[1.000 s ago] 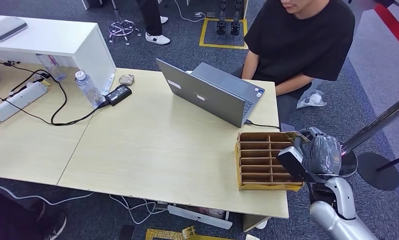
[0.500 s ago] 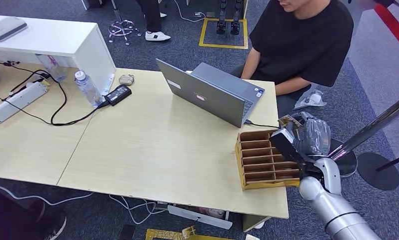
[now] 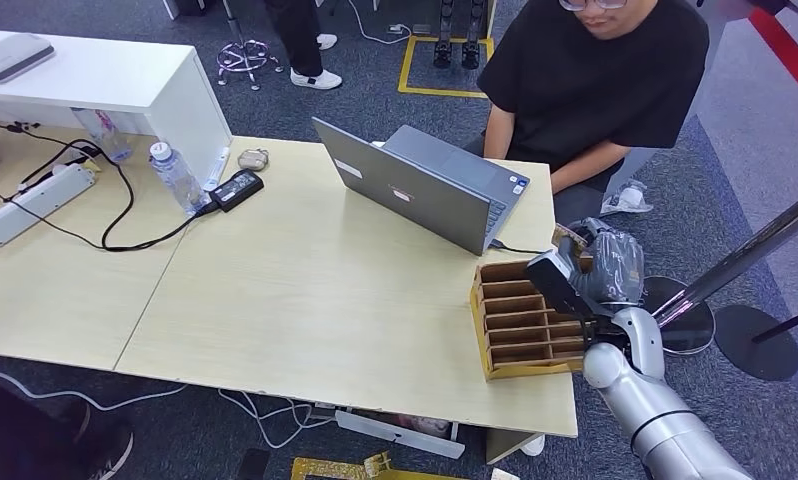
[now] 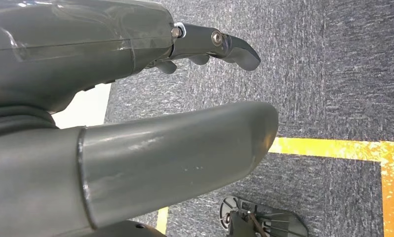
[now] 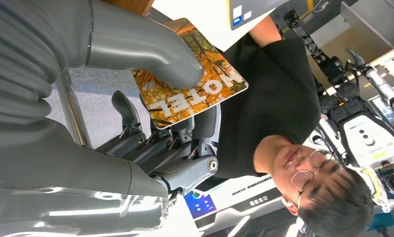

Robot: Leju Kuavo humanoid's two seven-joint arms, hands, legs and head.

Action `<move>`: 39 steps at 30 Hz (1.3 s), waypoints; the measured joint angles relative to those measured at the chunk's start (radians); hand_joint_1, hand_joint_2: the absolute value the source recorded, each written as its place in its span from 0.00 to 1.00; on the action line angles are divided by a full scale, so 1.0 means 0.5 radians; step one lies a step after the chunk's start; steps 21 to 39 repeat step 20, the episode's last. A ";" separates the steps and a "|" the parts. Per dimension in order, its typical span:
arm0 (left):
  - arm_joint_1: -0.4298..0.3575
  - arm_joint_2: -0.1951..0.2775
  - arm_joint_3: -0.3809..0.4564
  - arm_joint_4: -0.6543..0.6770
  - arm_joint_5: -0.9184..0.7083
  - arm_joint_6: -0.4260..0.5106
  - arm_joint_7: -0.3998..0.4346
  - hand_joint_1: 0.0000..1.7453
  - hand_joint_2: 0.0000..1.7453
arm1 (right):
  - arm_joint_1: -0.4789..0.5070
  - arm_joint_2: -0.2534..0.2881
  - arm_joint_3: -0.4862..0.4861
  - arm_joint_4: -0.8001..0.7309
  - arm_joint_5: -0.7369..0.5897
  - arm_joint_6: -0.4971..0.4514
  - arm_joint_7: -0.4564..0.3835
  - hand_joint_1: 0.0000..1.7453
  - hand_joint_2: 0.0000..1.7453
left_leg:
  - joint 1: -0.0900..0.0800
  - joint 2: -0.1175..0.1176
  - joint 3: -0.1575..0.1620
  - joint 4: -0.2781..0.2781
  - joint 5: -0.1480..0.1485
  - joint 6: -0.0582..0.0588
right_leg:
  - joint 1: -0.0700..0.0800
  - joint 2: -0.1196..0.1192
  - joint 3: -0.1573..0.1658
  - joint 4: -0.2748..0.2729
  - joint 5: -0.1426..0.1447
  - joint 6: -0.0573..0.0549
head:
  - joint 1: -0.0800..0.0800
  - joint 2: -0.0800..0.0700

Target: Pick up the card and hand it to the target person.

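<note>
An orange hotel card (image 5: 195, 84) with autumn-leaf print is pinched between the thumb and fingers of my right hand (image 3: 600, 275). In the head view that hand is raised at the table's right edge, just past the cardboard organizer (image 3: 520, 320), and a sliver of the card (image 3: 569, 236) shows above it. A person in a black T-shirt (image 3: 595, 80) sits at the far side of the table, behind the laptop, close to my right hand. My left hand (image 4: 205, 47) hangs over the carpet, fingers apart, holding nothing.
An open grey laptop (image 3: 425, 185) stands on the wooden table (image 3: 305, 290). A water bottle (image 3: 175, 178), a power adapter (image 3: 237, 188) and a power strip (image 3: 35, 200) with cables lie at the left. A white cabinet (image 3: 125, 85) stands behind. A black pole (image 3: 755, 250) slants on the right.
My right hand has lifted the card from above the organizer's far right end up and away from me, toward the seated person. The person's head has turned a little toward me.
</note>
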 joint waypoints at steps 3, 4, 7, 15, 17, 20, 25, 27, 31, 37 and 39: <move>0.000 0.001 0.000 0.000 0.000 -0.002 0.001 0.00 0.00 | 0.000 0.009 -0.017 0.011 0.014 0.000 -0.007 0.80 1.00 | 0.000 0.000 0.000 0.000 0.000 0.000 | 0.000 0.000 0.000 0.000 0.000 0.000 | 0.000 0.000; 0.000 0.002 -0.001 0.000 0.000 -0.003 0.001 0.00 0.00 | 0.000 0.011 -0.024 0.013 0.017 0.000 -0.009 0.80 1.00 | 0.000 0.000 0.000 0.000 0.000 0.000 | 0.000 0.000 0.000 0.000 0.000 0.000 | 0.000 0.000; 0.000 0.003 -0.001 0.000 0.000 -0.010 0.000 0.00 0.00 | 0.002 0.017 -0.045 0.015 0.017 0.000 -0.020 0.80 1.00 | 0.000 0.000 0.000 0.000 0.000 0.000 | 0.000 0.000 0.000 0.000 0.000 0.000 | 0.000 0.000; 0.000 0.007 -0.002 0.000 0.000 -0.014 -0.011 0.00 0.00 | 0.035 0.020 -0.075 -0.053 -0.064 0.000 -0.068 0.76 1.00 | 0.000 0.000 0.000 0.000 0.000 0.000 | 0.000 0.000 0.000 0.000 0.000 0.000 | 0.000 0.000; 0.000 0.008 -0.002 0.000 0.000 -0.014 -0.013 0.00 0.00 | 0.044 0.020 -0.081 -0.082 -0.081 0.000 -0.074 0.73 1.00 | 0.000 0.000 0.000 0.000 0.000 0.000 | 0.000 0.000 0.000 0.000 0.000 0.000 | 0.000 0.000; 0.000 0.008 -0.002 0.000 -0.001 -0.015 -0.013 0.00 0.00 | 0.046 0.020 -0.082 -0.097 -0.087 0.000 -0.078 0.72 1.00 | 0.000 0.000 0.000 0.000 0.000 0.000 | 0.000 0.000 0.000 0.000 0.000 0.000 | 0.000 0.000; 0.000 0.008 -0.002 0.000 -0.001 -0.015 -0.013 0.00 0.00 | 0.046 0.020 -0.082 -0.097 -0.087 0.000 -0.078 0.72 1.00 | 0.000 0.000 0.000 0.000 0.000 0.000 | 0.000 0.000 0.000 0.000 0.000 0.000 | 0.000 0.000; 0.000 0.008 -0.002 0.000 -0.001 -0.015 -0.013 0.00 0.00 | 0.046 0.020 -0.082 -0.097 -0.087 0.000 -0.078 0.72 1.00 | 0.000 0.000 0.000 0.000 0.000 0.000 | 0.000 0.000 0.000 0.000 0.000 0.000 | 0.000 0.000; 0.000 0.008 -0.002 0.000 -0.001 -0.015 -0.013 0.00 0.00 | 0.046 0.020 -0.082 -0.097 -0.087 0.000 -0.078 0.72 1.00 | 0.000 0.000 0.000 0.000 0.000 0.000 | 0.000 0.000 0.000 0.000 0.000 0.000 | 0.000 0.000; 0.000 0.008 -0.002 0.000 -0.001 -0.015 -0.013 0.00 0.00 | 0.046 0.020 -0.082 -0.097 -0.087 0.000 -0.078 0.72 1.00 | 0.000 0.000 0.000 0.000 0.000 0.000 | 0.000 0.000 0.000 0.000 0.000 0.000 | 0.000 0.000; 0.000 0.008 -0.002 0.000 -0.001 -0.015 -0.013 0.00 0.00 | 0.046 0.020 -0.082 -0.097 -0.087 0.000 -0.078 0.72 1.00 | 0.000 0.000 0.000 0.000 0.000 0.000 | 0.000 0.000 0.000 0.000 0.000 0.000 | 0.000 0.000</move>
